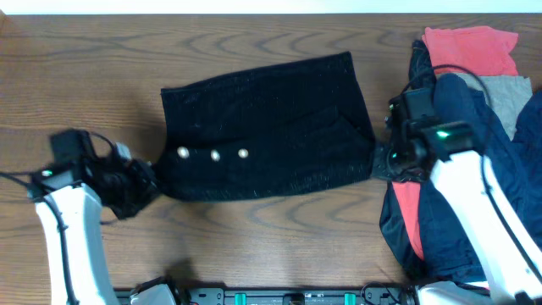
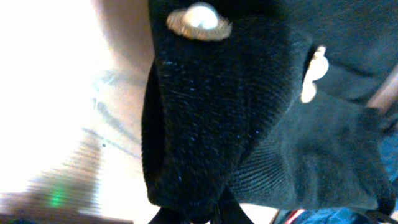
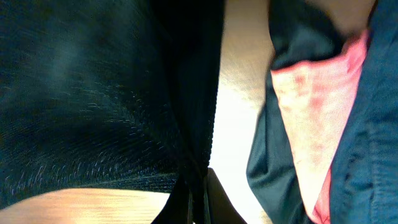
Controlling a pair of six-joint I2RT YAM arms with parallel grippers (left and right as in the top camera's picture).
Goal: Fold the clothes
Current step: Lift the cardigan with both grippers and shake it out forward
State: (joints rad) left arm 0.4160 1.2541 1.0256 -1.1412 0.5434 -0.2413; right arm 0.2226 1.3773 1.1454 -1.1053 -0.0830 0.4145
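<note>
The black fuzzy garment (image 1: 271,127) is held with its front edge raised over the middle of the wooden table, with a row of three pale round buttons (image 1: 213,155) near its lower left. My left gripper (image 1: 142,180) is shut on the garment's lower-left corner; in the left wrist view the black cloth (image 2: 211,124) bunches between the fingers (image 2: 208,214), with a button (image 2: 199,20) above. My right gripper (image 1: 378,161) is shut on the garment's lower-right edge; in the right wrist view the cloth edge (image 3: 124,93) runs into the fingers (image 3: 198,199).
A pile of other clothes lies at the right: a navy-blue garment (image 1: 500,169), a red cloth (image 1: 470,47) and a grey cloth (image 1: 508,91). The navy and red cloth also show in the right wrist view (image 3: 311,112). Bare table (image 1: 85,68) lies to the left and front.
</note>
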